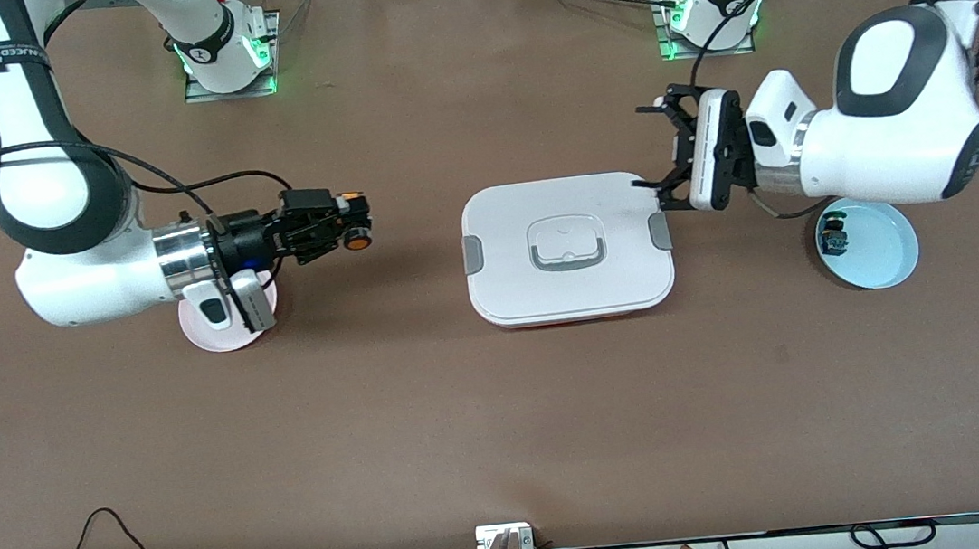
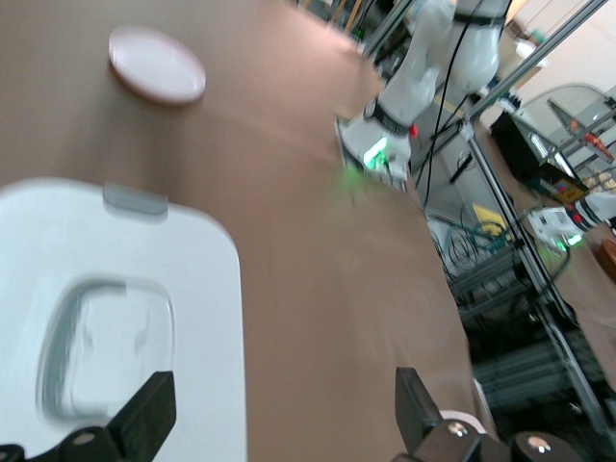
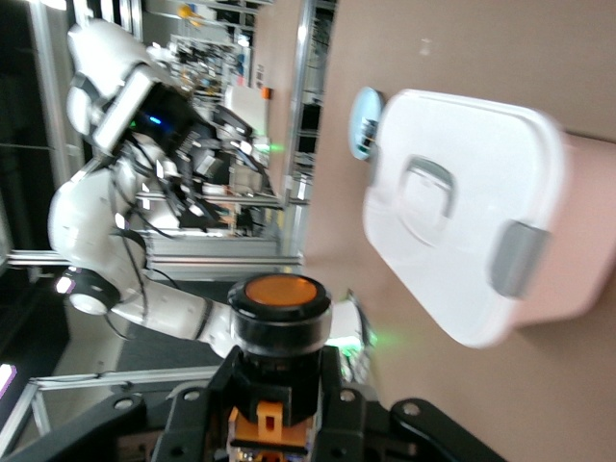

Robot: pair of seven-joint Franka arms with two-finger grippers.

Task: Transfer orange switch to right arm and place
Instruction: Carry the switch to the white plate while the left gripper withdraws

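The orange switch [image 1: 354, 226], black-bodied with an orange cap, sits between the fingers of my right gripper [image 1: 337, 224], which is shut on it. That gripper hangs over the bare table between the pink plate [image 1: 220, 335] and the white lidded box [image 1: 567, 248]. The right wrist view shows the orange switch [image 3: 281, 306] upright in the right gripper [image 3: 279, 385], cap outward. My left gripper [image 1: 657, 150] is open and holds nothing, hanging over the box's edge toward the left arm's end. The left wrist view shows the left gripper [image 2: 282, 397] wide open above the box [image 2: 115, 318] and table.
A pale blue plate [image 1: 886, 255] lies under the left arm, with a small green and blue switch [image 1: 833, 236] in it. The pink plate [image 2: 157, 64] lies partly under the right wrist. The blue plate [image 3: 364, 122] shows past the box [image 3: 462, 221] in the right wrist view.
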